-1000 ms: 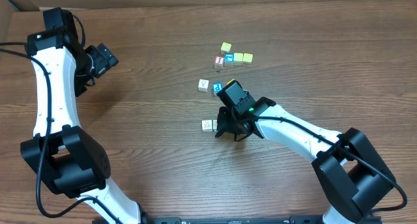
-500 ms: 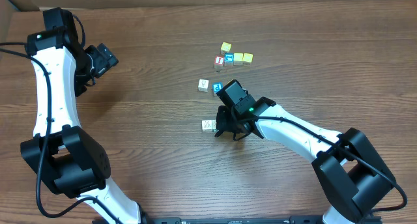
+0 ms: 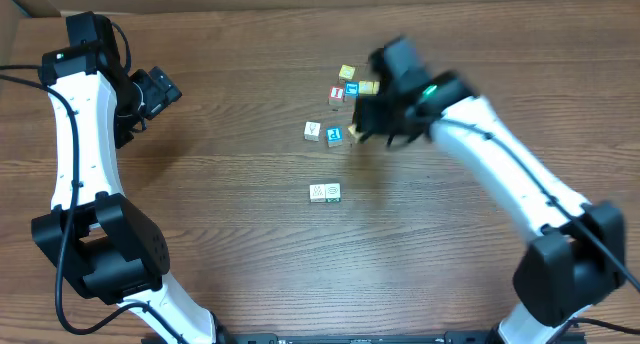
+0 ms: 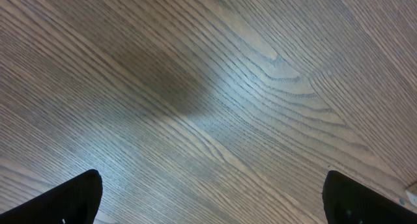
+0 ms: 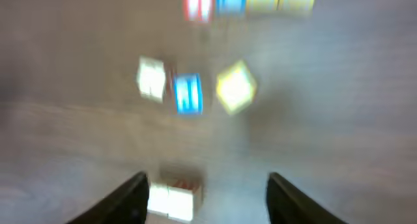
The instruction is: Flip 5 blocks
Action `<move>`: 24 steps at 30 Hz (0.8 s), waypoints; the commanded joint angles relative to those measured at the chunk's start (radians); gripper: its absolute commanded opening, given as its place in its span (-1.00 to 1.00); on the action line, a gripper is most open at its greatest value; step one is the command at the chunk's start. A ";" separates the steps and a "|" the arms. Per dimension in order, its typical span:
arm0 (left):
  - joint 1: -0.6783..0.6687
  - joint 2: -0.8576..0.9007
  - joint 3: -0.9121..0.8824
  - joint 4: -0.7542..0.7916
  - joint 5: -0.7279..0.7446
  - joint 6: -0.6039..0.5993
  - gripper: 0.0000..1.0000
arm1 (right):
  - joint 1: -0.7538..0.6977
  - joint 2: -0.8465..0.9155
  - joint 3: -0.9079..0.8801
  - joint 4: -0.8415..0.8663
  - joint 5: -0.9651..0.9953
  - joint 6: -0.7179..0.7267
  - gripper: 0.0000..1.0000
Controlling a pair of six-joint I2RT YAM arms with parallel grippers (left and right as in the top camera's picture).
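Two pale wooden cubes [image 3: 325, 192]: flipped, I judge.
Right end effector [image 5: 210, 198]: open, empty.
Yellow-topped wooden cube [image 5: 188, 94]: just ahead, my next grasp.

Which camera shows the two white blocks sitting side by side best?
The overhead view: the two white blocks lie sharp and unobstructed, side by side. The right wrist view shows the two white blocks only as a blurred patch at its bottom edge. The left wrist view shows only the bare table.
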 commanded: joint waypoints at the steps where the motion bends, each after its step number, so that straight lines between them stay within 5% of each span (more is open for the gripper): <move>1: 0.000 -0.011 0.015 0.001 -0.004 0.004 1.00 | -0.041 -0.011 0.034 -0.001 0.000 -0.187 0.29; 7: 0.000 -0.011 0.015 0.001 -0.004 0.004 1.00 | -0.053 0.098 0.025 0.075 0.000 -0.378 0.48; 24: 0.000 -0.011 0.015 0.001 -0.004 0.004 0.99 | -0.047 0.332 0.021 0.141 -0.101 -0.448 0.25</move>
